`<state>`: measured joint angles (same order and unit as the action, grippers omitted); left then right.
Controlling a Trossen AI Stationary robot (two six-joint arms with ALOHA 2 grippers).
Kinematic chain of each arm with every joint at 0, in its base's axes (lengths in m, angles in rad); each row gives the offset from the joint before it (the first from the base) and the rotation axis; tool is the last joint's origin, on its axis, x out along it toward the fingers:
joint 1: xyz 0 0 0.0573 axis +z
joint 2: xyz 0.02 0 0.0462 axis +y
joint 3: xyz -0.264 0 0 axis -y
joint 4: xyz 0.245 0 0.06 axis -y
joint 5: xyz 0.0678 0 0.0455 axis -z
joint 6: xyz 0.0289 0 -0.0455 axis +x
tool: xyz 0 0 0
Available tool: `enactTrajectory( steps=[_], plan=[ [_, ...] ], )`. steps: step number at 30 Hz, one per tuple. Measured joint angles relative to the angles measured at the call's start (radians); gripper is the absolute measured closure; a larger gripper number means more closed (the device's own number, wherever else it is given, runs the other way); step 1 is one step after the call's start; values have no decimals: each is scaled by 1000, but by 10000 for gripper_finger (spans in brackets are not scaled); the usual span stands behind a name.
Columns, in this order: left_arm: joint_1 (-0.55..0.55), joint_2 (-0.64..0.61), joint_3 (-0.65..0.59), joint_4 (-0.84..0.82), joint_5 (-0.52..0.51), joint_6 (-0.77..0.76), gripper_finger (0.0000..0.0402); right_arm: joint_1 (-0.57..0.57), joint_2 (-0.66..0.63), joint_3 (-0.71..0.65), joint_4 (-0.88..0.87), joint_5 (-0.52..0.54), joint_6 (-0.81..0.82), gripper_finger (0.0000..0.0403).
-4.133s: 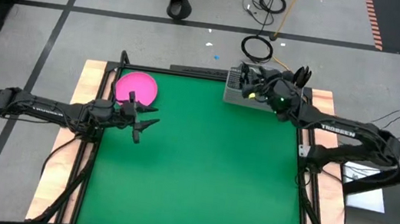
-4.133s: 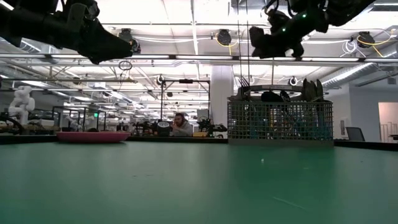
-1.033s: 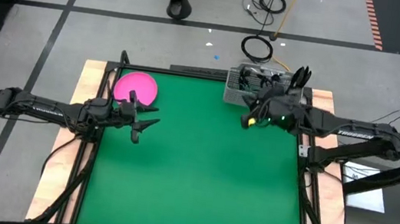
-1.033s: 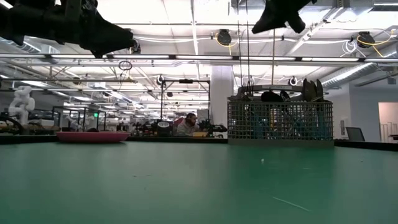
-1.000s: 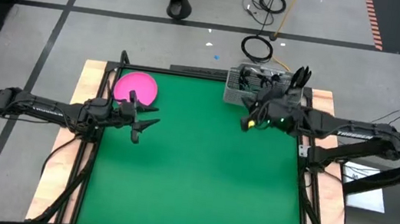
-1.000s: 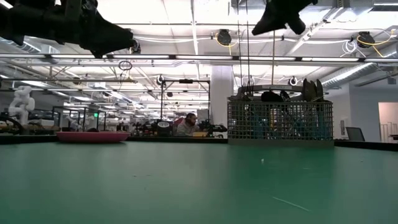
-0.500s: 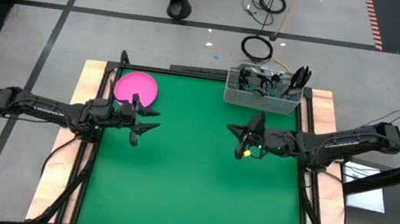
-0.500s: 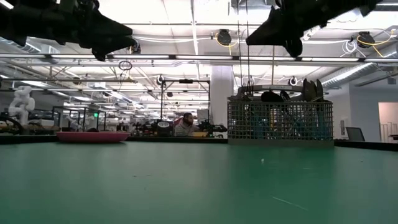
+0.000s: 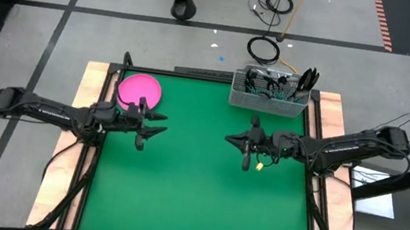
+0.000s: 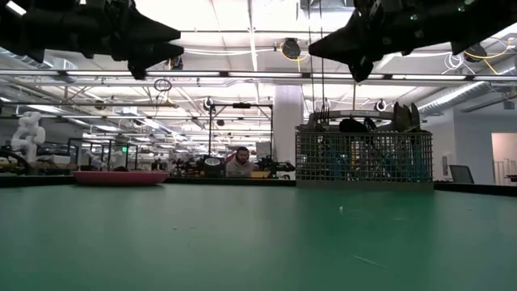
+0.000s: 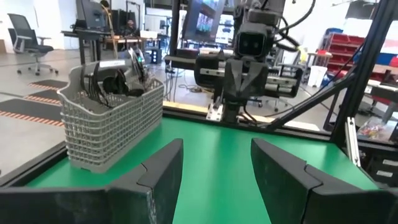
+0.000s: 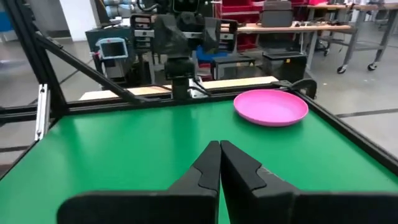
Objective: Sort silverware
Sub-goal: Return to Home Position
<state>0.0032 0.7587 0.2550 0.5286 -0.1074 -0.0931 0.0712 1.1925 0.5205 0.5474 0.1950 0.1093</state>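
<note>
Table: no cutlery seen on the mat. L arm and R arm reach in from opposite sides and hang above the mat in low view. Caddy is at the far edge nr R arm. Plate is at far L corner w/ nothing on it. Silverware stands in the caddy.

L gripper is beside the plate, fingers apart, holding nothing. R gripper is mid-table, fingers pressed together, nothing between.

Sorting looks done. To home well, retract each arm straight back to own side and keep height. R wrist shouldn't swing twd caddy rim, and L shouldn't dip onto plate.
</note>
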Motion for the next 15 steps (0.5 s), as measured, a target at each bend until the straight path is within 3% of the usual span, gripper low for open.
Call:
enactTrajectory(
  steps=[6,15],
  plan=[
    [0,-132,0,-128,0,-7,210,-45,-57,0,-112,-44,-21,403],
    [0,-424,0,-409,-17,-57,210,-58,-278,-15,-338,-41,-14,403]
  ],
)
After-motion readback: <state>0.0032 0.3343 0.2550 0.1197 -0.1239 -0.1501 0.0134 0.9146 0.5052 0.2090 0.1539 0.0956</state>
